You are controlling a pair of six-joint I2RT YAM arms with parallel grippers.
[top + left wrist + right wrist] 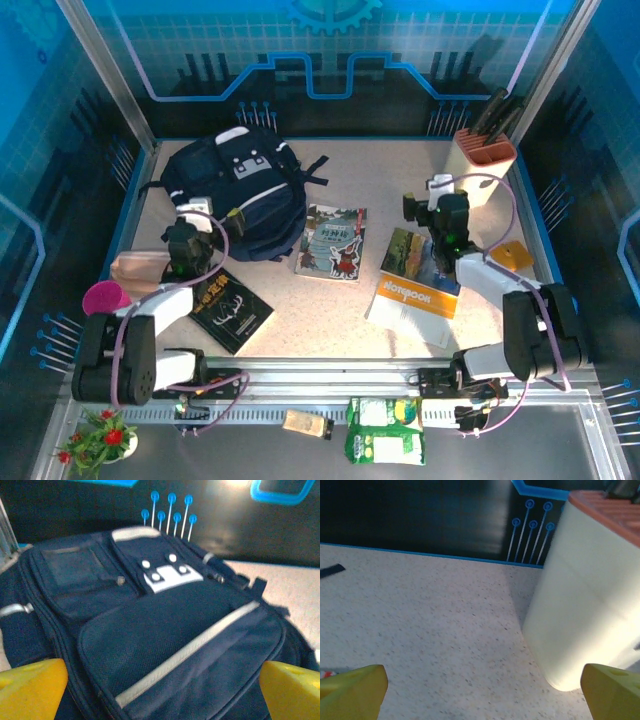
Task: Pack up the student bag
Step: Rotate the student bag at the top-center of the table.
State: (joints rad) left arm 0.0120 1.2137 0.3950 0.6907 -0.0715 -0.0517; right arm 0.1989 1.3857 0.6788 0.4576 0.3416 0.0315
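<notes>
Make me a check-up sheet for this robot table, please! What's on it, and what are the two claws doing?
Surface: speckled beige tabletop, flat, bare between items.
Job's things: large dark navy fabric backpack with white stripes, lying far left, front side up; illustrated picture book.
Clutter: black-covered book; green-covered book overlapping an orange-and-white notebook; cream knife block with orange top; pink round bowl; green packet on the front ledge.
Grippers: left gripper open, pointed at the backpack; right gripper open, over the tabletop beside the knife block.
Cables: purple cable looped on each arm, hanging free.
Surroundings: blue circuit-patterned walls.
</notes>
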